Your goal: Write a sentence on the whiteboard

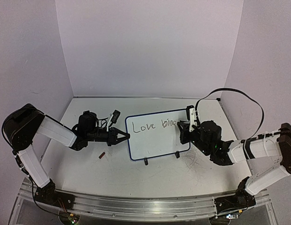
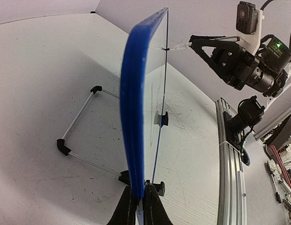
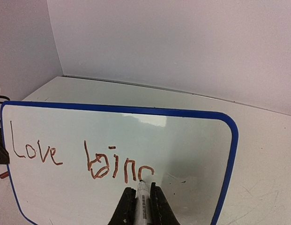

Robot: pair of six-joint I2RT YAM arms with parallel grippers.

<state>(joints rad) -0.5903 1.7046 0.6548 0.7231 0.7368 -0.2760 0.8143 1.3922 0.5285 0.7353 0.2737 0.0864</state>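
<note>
The whiteboard (image 1: 154, 140) stands upright mid-table on two black feet, blue-rimmed. My left gripper (image 1: 127, 137) is shut on its left edge; in the left wrist view the fingers (image 2: 139, 186) pinch the blue rim (image 2: 133, 108). My right gripper (image 3: 142, 188) is shut on a marker (image 3: 143, 204) whose tip touches the whiteboard (image 3: 192, 140). The sentence (image 3: 84, 159) reads "Love binc" in one line of reddish-brown strokes, and the tip rests at the foot of the last letter. From above, the right gripper (image 1: 183, 125) sits at the board's right side, beside the sentence (image 1: 157, 125).
A small dark red piece (image 1: 101, 155) lies on the table in front of the left arm. A wire stand (image 2: 79, 124) props the board from behind. An aluminium rail (image 1: 145, 204) runs along the near edge, and walls close in the back and sides.
</note>
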